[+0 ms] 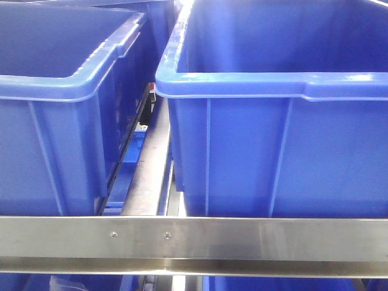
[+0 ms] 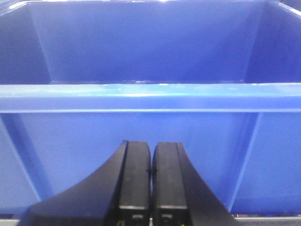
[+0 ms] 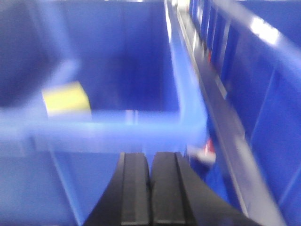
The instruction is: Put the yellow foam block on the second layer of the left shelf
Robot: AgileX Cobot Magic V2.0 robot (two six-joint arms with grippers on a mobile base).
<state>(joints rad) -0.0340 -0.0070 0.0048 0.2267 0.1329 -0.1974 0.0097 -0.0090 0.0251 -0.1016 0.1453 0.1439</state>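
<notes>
The yellow foam block [image 3: 67, 98] shows only in the blurred right wrist view, lying inside a blue bin [image 3: 108, 123] near its left wall, behind the front rim. My right gripper [image 3: 151, 160] is shut with nothing between its fingers, low in front of that bin's front wall. My left gripper [image 2: 151, 149] is also shut and empty, pointing at the front wall of another blue bin [image 2: 150, 96]. Neither gripper appears in the front-facing view, and the block is hidden there.
Two large blue bins [image 1: 54, 91] [image 1: 279, 85] stand side by side on a shelf behind a steel rail [image 1: 194, 237]. A metal bar [image 1: 151, 163] runs between them. More blue bins show below. A red-and-white item [image 3: 205, 151] lies beside the right bin.
</notes>
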